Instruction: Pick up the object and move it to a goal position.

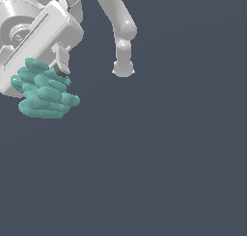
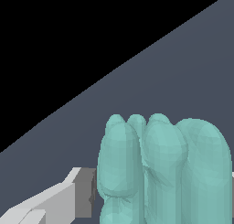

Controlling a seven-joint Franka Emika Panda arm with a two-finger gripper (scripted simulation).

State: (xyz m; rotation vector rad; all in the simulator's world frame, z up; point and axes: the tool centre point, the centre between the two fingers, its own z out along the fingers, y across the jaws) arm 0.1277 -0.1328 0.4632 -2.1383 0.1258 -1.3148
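Observation:
The object [image 1: 46, 91] is a teal-green bunch of rounded lobes at the exterior view's upper left. My white gripper [image 1: 44, 76] comes down on it from above at a tilt. One finger [image 1: 61, 61] presses against the bunch's side; the other is hidden behind the lobes. In the wrist view the object [image 2: 164, 168] fills the space between the fingers, with one grey pad [image 2: 84, 193] against its side and only a sliver of the other finger at the frame's edge. The gripper [image 2: 162, 195] is shut on the object.
The arm's lower links and base [image 1: 123, 61] stand behind, towards the exterior view's middle. The dark grey floor [image 1: 159, 158] stretches flat all around. No goal marker shows.

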